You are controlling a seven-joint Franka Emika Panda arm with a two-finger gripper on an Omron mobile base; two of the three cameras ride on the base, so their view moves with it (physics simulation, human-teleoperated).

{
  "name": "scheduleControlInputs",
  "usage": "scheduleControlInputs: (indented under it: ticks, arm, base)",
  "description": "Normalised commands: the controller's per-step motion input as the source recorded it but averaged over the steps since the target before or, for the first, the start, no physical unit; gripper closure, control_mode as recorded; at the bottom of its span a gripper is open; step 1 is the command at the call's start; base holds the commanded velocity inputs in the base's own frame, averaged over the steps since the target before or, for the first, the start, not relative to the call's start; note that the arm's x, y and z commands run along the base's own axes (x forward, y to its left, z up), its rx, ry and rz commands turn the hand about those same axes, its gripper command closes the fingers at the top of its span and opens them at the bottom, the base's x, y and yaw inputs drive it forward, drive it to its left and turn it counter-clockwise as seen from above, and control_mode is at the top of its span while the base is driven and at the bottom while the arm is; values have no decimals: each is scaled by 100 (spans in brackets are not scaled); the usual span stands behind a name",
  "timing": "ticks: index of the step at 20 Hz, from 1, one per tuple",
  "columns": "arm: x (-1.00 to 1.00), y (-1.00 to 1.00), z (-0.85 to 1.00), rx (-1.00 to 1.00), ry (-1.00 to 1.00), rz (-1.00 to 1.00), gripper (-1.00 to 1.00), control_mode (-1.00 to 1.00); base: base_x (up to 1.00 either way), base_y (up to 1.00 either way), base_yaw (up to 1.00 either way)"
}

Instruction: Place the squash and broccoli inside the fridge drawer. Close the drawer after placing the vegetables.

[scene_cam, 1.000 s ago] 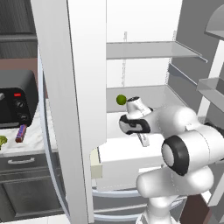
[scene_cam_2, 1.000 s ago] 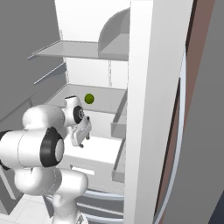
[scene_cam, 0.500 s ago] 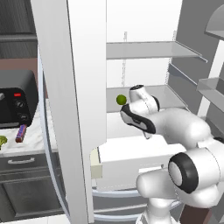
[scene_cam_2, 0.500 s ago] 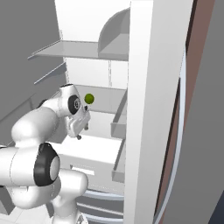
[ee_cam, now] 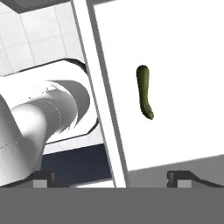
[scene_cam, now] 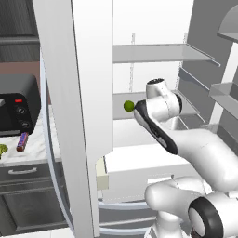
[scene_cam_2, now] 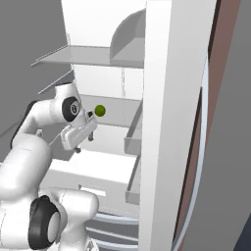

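Slender dark olive-green curved squash (ee_cam: 145,91) lies inside wide white fridge drawer (ee_cam: 183,52), at 1 o'clock from end effector (ee_cam: 111,177), which is spread wide, empty. Tiny yellow-green knobbly broccoli (scene_cam: 3,149) on bench (scene_cam: 37,148); probably light, fragile, best pinched at stem.

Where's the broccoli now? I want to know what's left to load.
In the left base view, the broccoli lies at the far left edge on the counter, left of the purple bar, below the black oven.
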Motion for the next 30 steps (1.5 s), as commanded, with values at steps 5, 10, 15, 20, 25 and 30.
scheduleControlInputs:
  ticks: [5,10,15,20,25,30]
  arm:
    - [-100,0,18,11,-11,-24,-100,-100]
    - [-100,0,16,15,-11,-27,-100,-100]
    - [-99,0,16,13,-8,-31,-100,-100]
    - [-96,0,9,12,-10,-34,-100,-100]
    - [-54,23,10,7,-9,-31,-100,-100]
    - [-2,18,16,2,-13,-17,-100,-100]
  base:
    - [0,0,0]
    - [0,0,0]
    - [0,0,0]
    - [0,0,0]
    - [0,0,0]
    - [0,0,0]
